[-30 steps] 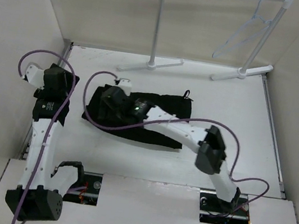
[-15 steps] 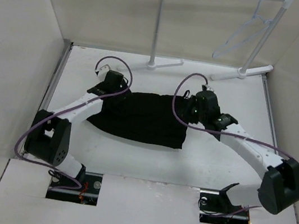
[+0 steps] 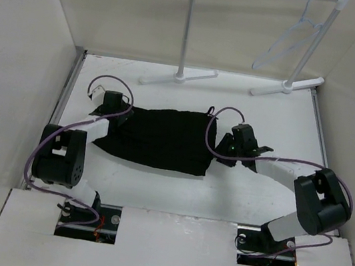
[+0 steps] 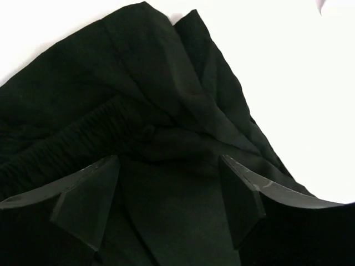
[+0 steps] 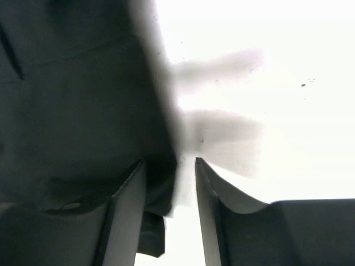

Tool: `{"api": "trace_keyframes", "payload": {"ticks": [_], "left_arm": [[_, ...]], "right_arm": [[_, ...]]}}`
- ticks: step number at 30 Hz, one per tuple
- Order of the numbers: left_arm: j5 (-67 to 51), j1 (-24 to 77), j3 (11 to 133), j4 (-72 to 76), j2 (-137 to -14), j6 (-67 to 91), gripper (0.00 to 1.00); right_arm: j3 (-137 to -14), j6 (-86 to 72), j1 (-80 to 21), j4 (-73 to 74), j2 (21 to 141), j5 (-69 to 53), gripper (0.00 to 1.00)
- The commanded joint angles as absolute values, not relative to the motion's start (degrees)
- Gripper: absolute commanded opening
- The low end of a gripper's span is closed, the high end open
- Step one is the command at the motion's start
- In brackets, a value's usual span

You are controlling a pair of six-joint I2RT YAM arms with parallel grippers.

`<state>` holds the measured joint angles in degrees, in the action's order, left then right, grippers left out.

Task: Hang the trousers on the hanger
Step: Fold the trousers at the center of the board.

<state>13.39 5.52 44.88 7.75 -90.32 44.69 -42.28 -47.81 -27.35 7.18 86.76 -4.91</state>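
The black trousers (image 3: 160, 137) lie spread flat on the white table, between my two grippers. My left gripper (image 3: 120, 113) is at their left end. In the left wrist view it (image 4: 169, 163) is open, its fingers wide apart over the bunched waistband fabric (image 4: 166, 83). My right gripper (image 3: 219, 152) is at their right edge. In the right wrist view it (image 5: 169, 162) is open, and the fabric edge (image 5: 72, 83) lies between its fingers by the left one. The pale hanger (image 3: 282, 45) hangs on the rack at the back right.
The white garment rack (image 3: 189, 27) stands at the back, its feet (image 3: 176, 77) on the table's far edge. Beige walls close in the left, right and back sides. Purple cables loop over both arms.
One second ago my right arm reached across onto the trousers and my left arm was held back. Both grippers have since gone to the trousers' two ends, and the trousers now lie slightly further left.
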Motion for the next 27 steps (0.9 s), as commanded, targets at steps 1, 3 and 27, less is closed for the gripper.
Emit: {"api": "trace_keyframes", "payload": {"ticks": [1,3,27], "left_arm": [[15.9,4.2,42.2,5.6,-82.6,44.5,0.73],[15.5,4.8,43.7,4.1,-78.5,44.6,0.75],[10.0,16.1,48.9,-4.2,-74.4,46.0,0.37]], "right_arm": [[-45.3,-47.0,-26.1,6.6,82.9,-5.7,0.5],[-48.4,-45.9,-26.1,10.2,80.5,-6.1,0.52],[-48.5,-54.2,-36.3,-3.7,88.2,-11.8,0.5]]}}
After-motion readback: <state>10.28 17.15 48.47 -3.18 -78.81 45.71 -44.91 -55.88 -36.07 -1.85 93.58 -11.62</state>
